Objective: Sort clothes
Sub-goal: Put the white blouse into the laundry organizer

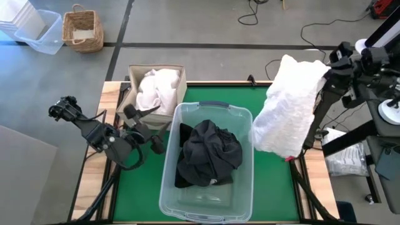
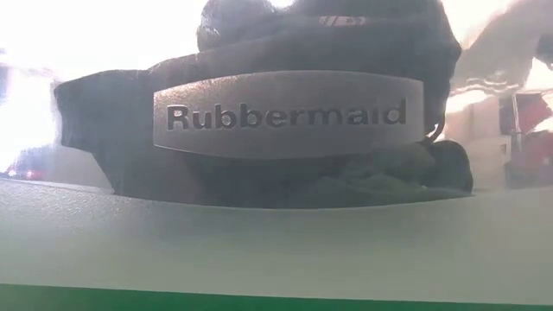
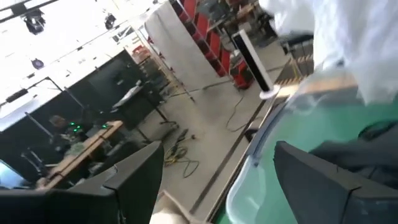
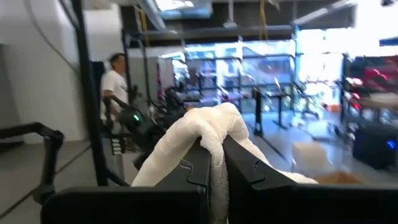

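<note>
My right gripper [image 1: 327,67] is high above the table's right edge, shut on a white textured garment [image 1: 289,106] that hangs over the table's right side, beside the clear tub [image 1: 245,187]. A heap of dark clothes [image 1: 209,153] lies in the tub and shows through its wall [image 2: 285,186] in the low view. White clothes [image 1: 157,90] fill the beige fabric box [image 1: 134,70] at the far left. My left gripper [image 1: 145,128] hovers open between the box and the tub's left wall, holding nothing. My right gripper pinches a bunched fold of the white garment [image 4: 212,163] between its two fingers, and a hump of cloth [image 4: 210,121] bulges out beyond the fingertips. The garment hangs slack below the gripper; its lower end [image 1: 284,150] is over the table's right side.
A wicker basket [image 1: 82,28] and a stack of clear bins [image 1: 39,31] stand on the floor beyond the table's far left. Cables lie on the floor behind the table. A person [image 4: 115,84] stands in the room. Green table surface [image 1: 140,187] shows left of the tub.
</note>
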{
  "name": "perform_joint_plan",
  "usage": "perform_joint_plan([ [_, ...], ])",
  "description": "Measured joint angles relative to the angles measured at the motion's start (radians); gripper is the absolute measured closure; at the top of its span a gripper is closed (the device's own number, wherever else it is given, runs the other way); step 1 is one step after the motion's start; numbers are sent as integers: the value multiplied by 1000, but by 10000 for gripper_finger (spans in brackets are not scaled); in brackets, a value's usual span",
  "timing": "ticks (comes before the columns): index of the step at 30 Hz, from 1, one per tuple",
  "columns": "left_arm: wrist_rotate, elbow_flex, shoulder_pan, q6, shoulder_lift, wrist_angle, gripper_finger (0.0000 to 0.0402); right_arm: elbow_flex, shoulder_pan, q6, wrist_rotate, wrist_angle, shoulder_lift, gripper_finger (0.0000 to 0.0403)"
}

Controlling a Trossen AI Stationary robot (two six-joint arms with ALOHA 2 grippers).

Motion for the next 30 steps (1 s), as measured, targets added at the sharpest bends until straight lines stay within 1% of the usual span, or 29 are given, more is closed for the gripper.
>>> perform_joint_plan([
  [5,-4,-1,0,-94,-3,-109,121,0,0,-125,-92,119,4,390],
  [8,-3,-1,0,-140,-4,-159,121,0,0,-183,-96,160,11,390],
  [11,-5,-1,0,-162,-4,-183,121,0,0,-204,-96,174,13,390],
  [14,-26,-1,0,-161,-4,-184,121,0,0,-206,-109,193,12,390],
  [16,-52,-1,0,-159,-6,-184,121,0,0,-234,-155,236,15,390],
  [18,-74,2,0,-156,-7,-183,121,0,0,-309,-183,322,26,390],
  [22,-75,20,0,-155,-8,-182,121,-1,0,-512,-197,507,48,390],
  [25,-75,23,0,-146,-8,-184,121,-1,0,-616,-204,596,53,390],
  [28,-77,26,0,-93,-8,-185,121,-1,0,-649,-264,649,54,390],
  [30,-107,26,0,-53,-9,-185,121,3,0,-640,-324,664,54,390],
])
